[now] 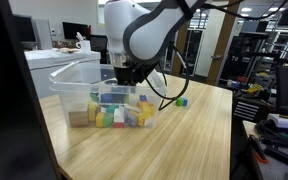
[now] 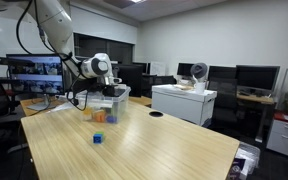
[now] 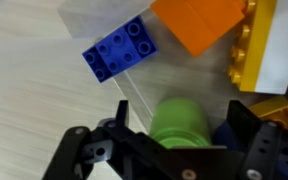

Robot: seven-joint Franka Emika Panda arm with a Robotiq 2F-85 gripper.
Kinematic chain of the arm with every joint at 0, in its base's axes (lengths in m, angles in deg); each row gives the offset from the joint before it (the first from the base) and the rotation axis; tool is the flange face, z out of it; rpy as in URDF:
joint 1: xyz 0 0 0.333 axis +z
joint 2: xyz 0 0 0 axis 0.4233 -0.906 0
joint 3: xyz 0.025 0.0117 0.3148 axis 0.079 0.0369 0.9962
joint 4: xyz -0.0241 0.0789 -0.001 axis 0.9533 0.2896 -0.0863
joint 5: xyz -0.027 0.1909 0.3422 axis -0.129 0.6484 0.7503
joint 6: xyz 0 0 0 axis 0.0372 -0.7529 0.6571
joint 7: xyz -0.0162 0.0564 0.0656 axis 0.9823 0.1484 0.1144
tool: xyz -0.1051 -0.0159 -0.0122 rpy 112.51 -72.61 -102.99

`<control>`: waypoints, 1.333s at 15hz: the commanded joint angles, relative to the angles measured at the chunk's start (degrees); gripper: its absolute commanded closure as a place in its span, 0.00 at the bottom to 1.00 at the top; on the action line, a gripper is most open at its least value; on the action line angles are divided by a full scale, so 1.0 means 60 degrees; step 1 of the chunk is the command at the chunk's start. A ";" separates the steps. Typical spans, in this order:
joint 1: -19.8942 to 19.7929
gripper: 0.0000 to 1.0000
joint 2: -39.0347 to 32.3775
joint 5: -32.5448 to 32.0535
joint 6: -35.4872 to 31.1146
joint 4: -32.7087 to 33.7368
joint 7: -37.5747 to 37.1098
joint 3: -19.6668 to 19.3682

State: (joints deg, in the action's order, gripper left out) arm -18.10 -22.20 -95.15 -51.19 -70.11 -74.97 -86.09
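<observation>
My gripper point(image 3: 184, 118) reaches down into a clear plastic bin point(image 1: 69, 82) full of coloured toy blocks. It is open, with a round green block point(image 3: 179, 122) standing between its two black fingers point(image 3: 246, 125). I cannot tell whether either finger touches the green block; a dark blue piece shows between it and the right-hand finger. In the wrist view, a blue studded brick point(image 3: 119, 50) lies just beyond, with an orange brick point(image 3: 199, 25) and a yellow brick point(image 3: 246, 45) further on. In both exterior views the gripper point(image 1: 124, 78) point(image 2: 106, 88) hangs over the bin point(image 2: 120, 100).
The bin stands on a light wooden table point(image 1: 194, 140). A small blue block point(image 2: 98, 138) sits nearer the table's middle. Black cables trail from the arm. Desks, monitors and shelves surround the table.
</observation>
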 commanded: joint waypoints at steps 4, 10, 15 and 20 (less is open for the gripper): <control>0.0074 0.00 -0.0308 -0.0077 -0.0156 0.0497 0.0207 -0.0120; 0.0058 0.00 -0.0342 -0.0037 -0.0175 0.0667 0.0256 -0.0105; 0.0024 0.51 -0.0298 0.0035 -0.0226 0.0564 0.0290 -0.0065; 0.0005 0.68 -0.0256 0.0070 -0.0276 0.0461 0.0352 -0.0022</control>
State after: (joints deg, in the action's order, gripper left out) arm -18.00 -23.76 -95.15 -51.28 -66.70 -74.93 -86.13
